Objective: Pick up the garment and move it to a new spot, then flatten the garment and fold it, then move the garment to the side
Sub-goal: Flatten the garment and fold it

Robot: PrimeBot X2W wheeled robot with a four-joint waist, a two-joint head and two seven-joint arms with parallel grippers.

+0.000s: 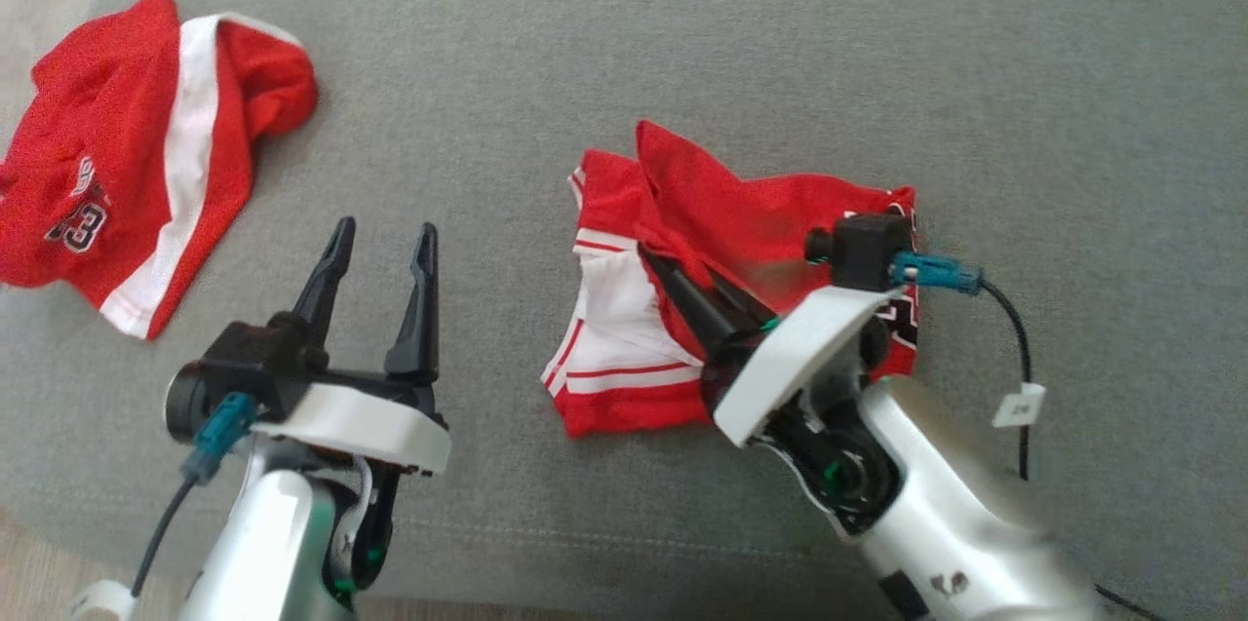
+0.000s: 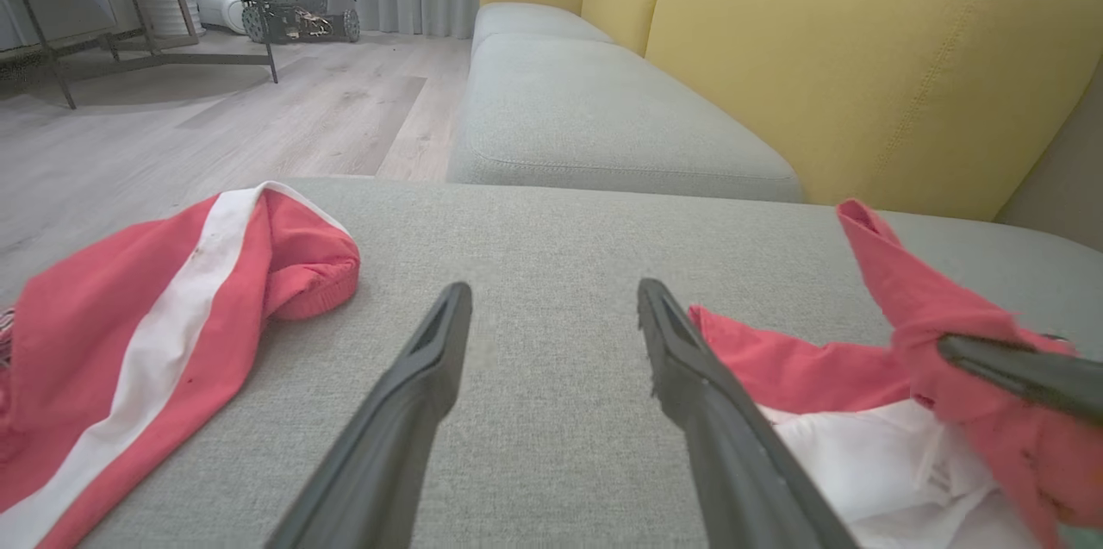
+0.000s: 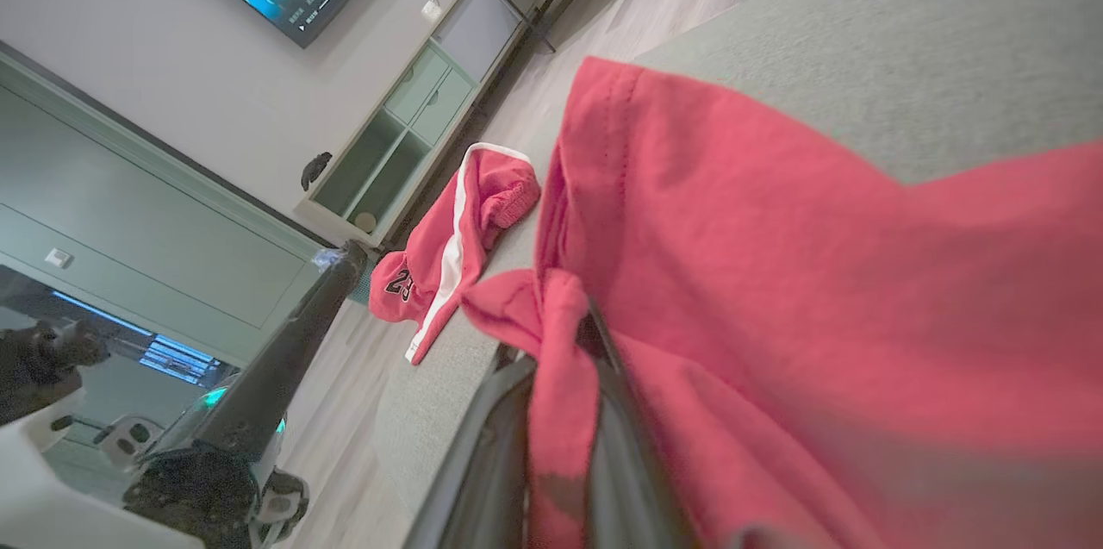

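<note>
Right gripper (image 1: pixel 673 275): jaws nearly closed, pinching a raised fold of the red-and-white garment (image 1: pixel 780 212); in the right wrist view red cloth is seen clamped between the two dark fingers (image 3: pixel 495 454). The garment lies crumpled on the grey sofa seat (image 1: pixel 682 36), with a white panel edged in red stripes showing on its left part and one red corner lifted clear of the seat. Left gripper (image 1: pixel 385 241): jaws fully apart, holding nothing, standing over bare seat just to the left of the garment and not touching it. A second red garment with a white stripe (image 1: pixel 117 153) lies well to the left of the held garment, beyond the left gripper, at the seat's edge.
</note>
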